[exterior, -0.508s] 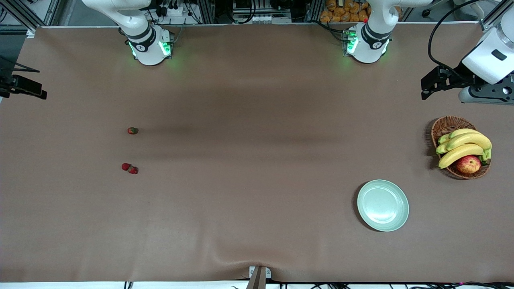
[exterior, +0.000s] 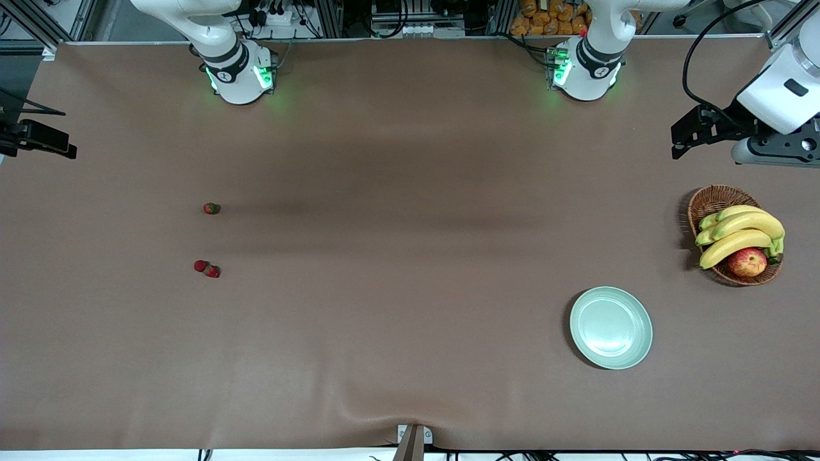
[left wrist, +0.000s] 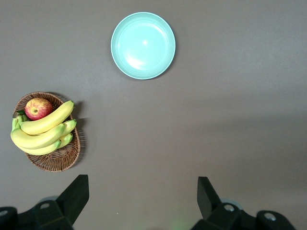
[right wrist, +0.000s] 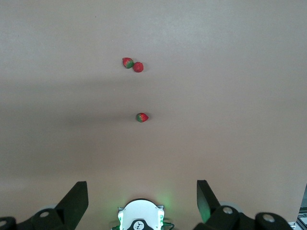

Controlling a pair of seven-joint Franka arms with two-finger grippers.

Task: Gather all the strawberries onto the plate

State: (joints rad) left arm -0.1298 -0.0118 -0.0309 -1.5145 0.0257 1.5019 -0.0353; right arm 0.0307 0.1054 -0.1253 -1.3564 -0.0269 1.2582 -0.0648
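Nothing has moved since the earlier frame: three small red strawberries (exterior: 209,250) lie on the brown table (exterior: 397,288) toward the right arm's end, well apart from the empty round mint-green plate (exterior: 611,328). Left claw (left wrist: 141,201) and right claw (right wrist: 142,201) wait with fingers spread, holding nothing, both cut off at the front view's edges.

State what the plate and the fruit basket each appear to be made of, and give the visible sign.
Plate: probably glazed ceramic or hard plastic; smooth pale mint surface with a bright glossy highlight. Basket: woven wicker, matte brown; the interlaced strands show along its rim and wall.

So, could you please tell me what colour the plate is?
Pale mint green, plate; clearest in the left wrist view.
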